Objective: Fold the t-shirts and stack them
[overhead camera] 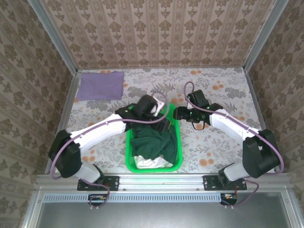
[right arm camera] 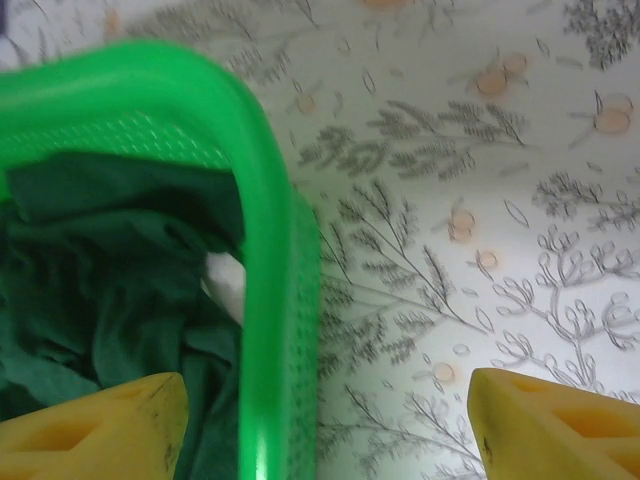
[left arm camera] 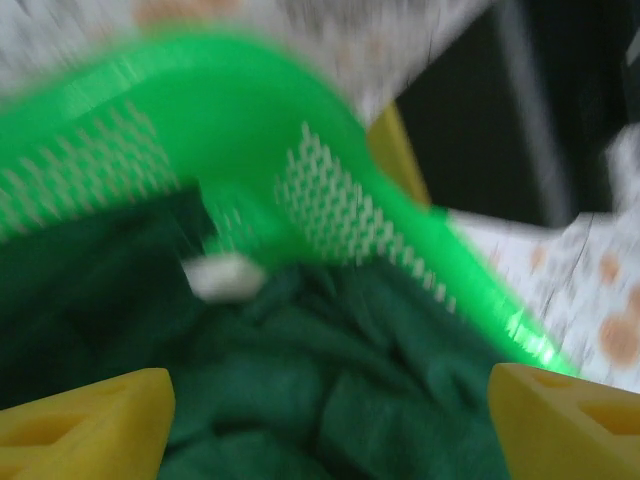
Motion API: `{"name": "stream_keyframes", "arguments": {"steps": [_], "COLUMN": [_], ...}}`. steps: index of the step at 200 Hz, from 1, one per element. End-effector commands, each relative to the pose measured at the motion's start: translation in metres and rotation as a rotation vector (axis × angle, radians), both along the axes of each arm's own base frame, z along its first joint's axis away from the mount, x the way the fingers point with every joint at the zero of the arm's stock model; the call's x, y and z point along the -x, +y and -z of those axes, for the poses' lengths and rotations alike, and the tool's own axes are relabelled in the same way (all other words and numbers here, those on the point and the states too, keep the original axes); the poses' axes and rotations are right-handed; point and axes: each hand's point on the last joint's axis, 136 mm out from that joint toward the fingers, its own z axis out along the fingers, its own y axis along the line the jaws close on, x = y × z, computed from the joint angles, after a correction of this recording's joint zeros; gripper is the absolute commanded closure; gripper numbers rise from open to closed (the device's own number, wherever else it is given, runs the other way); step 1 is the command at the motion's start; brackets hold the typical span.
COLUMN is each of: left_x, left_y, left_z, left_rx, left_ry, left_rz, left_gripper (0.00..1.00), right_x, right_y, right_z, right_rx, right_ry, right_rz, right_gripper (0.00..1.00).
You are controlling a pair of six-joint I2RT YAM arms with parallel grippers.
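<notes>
While the dark green t-shirt (left arm camera: 300, 340) lies bunched in the basket (right arm camera: 270, 250), left gripper (left arm camera: 330, 395) and right gripper (right arm camera: 328, 400) hang wide open, empty; pinch cloth only, clear of the right rim

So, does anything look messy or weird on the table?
Yes. The dark green t-shirt is scrunched up in the green basket, not folded, with something white peeking out. The purple t-shirt lies flat and neat in the far left corner.
</notes>
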Motion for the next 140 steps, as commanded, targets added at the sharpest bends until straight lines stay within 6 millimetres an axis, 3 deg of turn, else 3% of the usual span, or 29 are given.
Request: {"name": "stream_keyframes", "arguments": {"steps": [1,26,50,70,97,140], "left_x": [0.023,0.037,0.041,0.043,0.042,0.040], "left_y": [0.014,-0.003,-0.014,-0.022,-0.029,-0.032], "left_z": [0.024,0.035,0.039,0.029,-0.004,-0.083], "left_rx": [-0.158,-0.180,-0.200,-0.157,-0.076,0.110], "left_ry": [0.084,0.158,0.168,0.155,0.090,-0.065], "left_rz": [0.060,0.141,0.182,0.197,0.203,0.203], "left_gripper": [0.24,0.33,0.59,0.77,1.00,1.00], "right_x": [0.012,0.017,0.022,0.026,0.029,0.030], "right_y": [-0.007,-0.009,-0.009,-0.004,0.004,0.012], "right_z": [0.005,0.006,0.005,0.005,0.007,0.013], "right_rx": [0.045,0.047,0.023,-0.003,-0.015,-0.018], "right_ry": [0.060,0.070,0.067,0.073,0.087,0.109], "right_rz": [-0.008,0.010,0.019,0.005,-0.021,-0.046], "right_gripper": [0.29,0.30,0.33,0.35,0.39,0.43]}}
